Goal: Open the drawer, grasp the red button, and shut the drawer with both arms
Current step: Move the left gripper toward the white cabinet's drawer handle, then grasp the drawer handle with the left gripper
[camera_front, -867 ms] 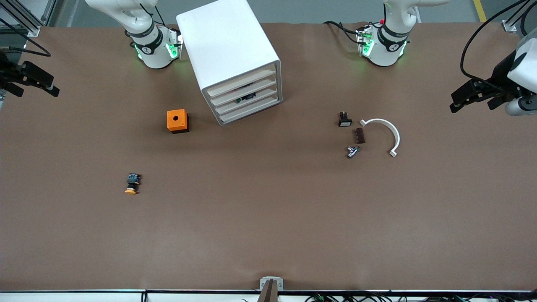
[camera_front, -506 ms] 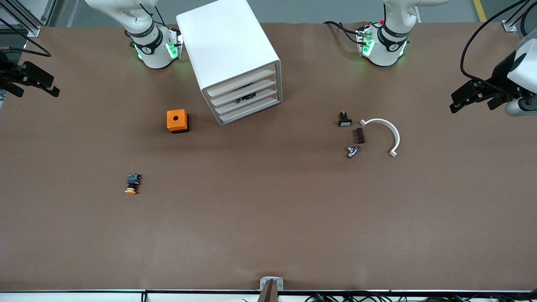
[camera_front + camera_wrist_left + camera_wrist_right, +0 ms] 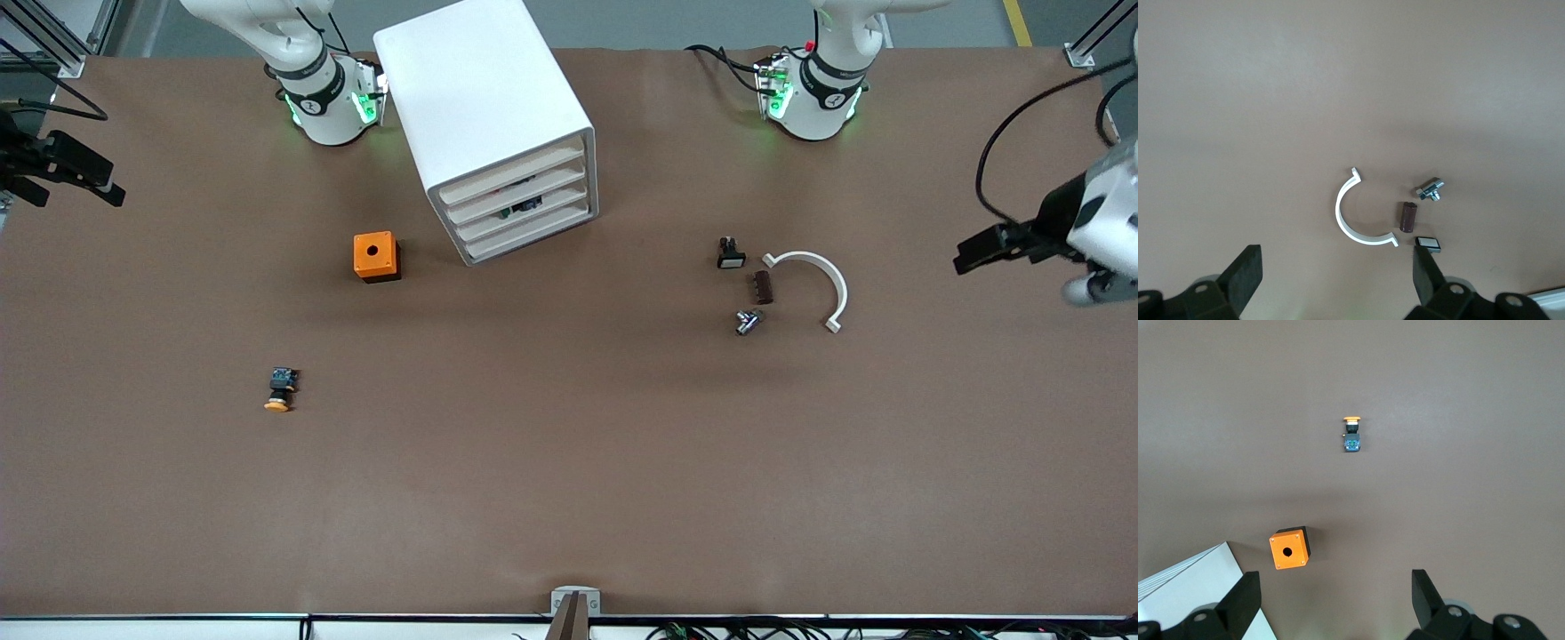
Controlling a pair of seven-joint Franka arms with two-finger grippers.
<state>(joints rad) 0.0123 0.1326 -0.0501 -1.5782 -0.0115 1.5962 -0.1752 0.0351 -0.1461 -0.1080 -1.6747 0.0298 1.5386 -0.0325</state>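
The white cabinet (image 3: 471,84) stands near the right arm's base, and its corner shows in the right wrist view (image 3: 1191,587). All of its stacked cream drawer fronts (image 3: 556,200) are shut. A dark part (image 3: 523,204) shows in a gap between the slats. The red-capped button is hidden. My left gripper (image 3: 978,251) hangs open and empty over the left arm's end of the table; its wrist view (image 3: 1338,280) shows the white clip and small parts on the table below, between the fingers. My right gripper (image 3: 78,194) hangs open and empty over the right arm's end, as its wrist view (image 3: 1336,600) shows.
An orange cube with a round hole (image 3: 375,256) (image 3: 1288,549) sits beside the cabinet. A yellow-capped button (image 3: 281,389) (image 3: 1351,433) lies nearer the front camera. A white curved clip (image 3: 822,284) (image 3: 1351,220), a brown cylinder (image 3: 763,287), a metal piece (image 3: 748,321) and a small black switch (image 3: 730,253) lie toward the left arm's end.
My left gripper has turned and shifted slightly lower in the front view. The right gripper and the things on the table have not moved.
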